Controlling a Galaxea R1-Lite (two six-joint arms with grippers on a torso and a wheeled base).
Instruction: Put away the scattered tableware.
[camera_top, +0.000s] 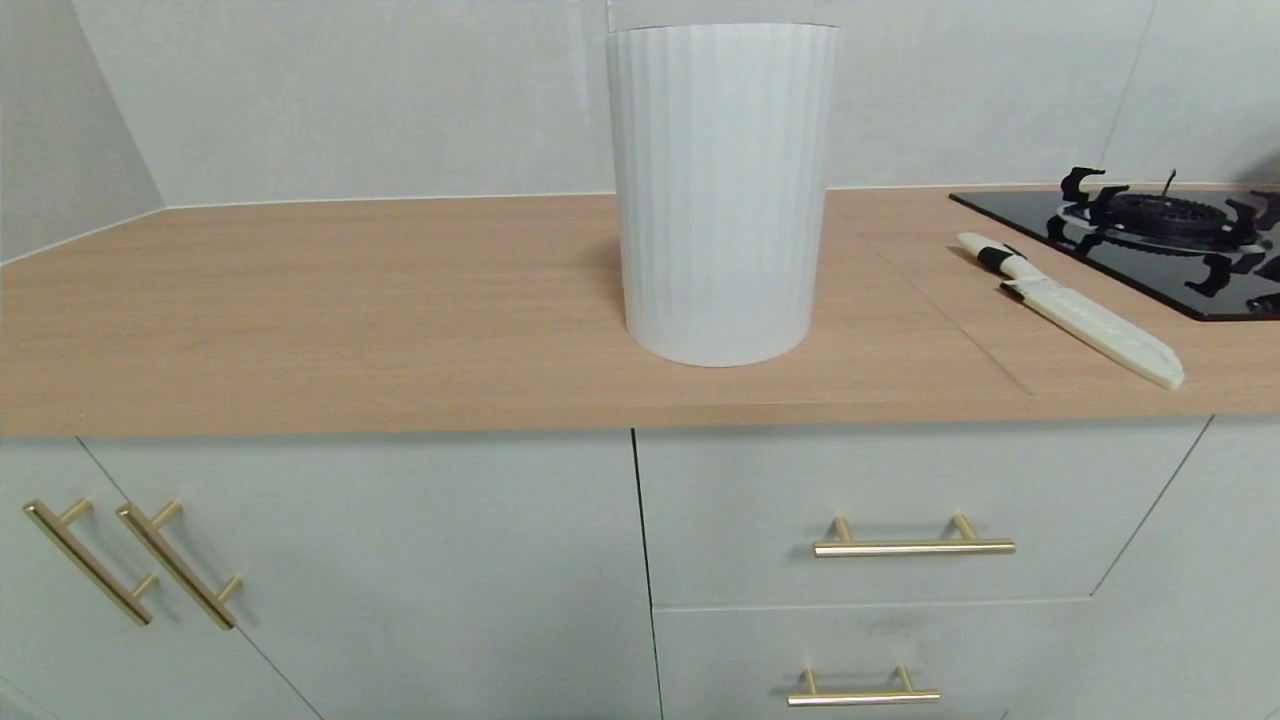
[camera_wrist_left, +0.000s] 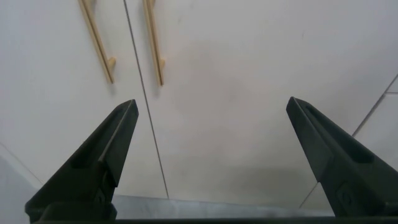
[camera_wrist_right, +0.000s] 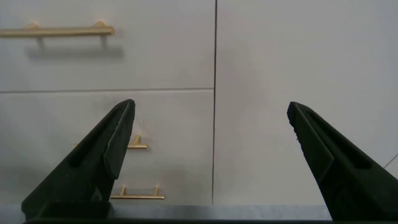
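White and ribbed, a tall container (camera_top: 720, 200) stands upright near the front edge of our wooden table (camera_top: 300, 320). A white knife (camera_top: 1075, 310) with a black band lies flat well to its right, just beside the black stove (camera_top: 1160, 215). Our left hand (camera_wrist_left: 211, 102) is spread wide before the cabinet doors (camera_wrist_left: 249, 93) with gold handles (camera_wrist_left: 97, 43); our right hand (camera_wrist_right: 210, 104) gapes likewise before the drawers (camera_wrist_right: 93, 62).

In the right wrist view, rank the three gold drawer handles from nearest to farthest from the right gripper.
1. Top drawer handle, highest of the three, looks largest.
2. Middle handle, one drawer lower.
3. Bottom handle, lowest on the cabinet front.
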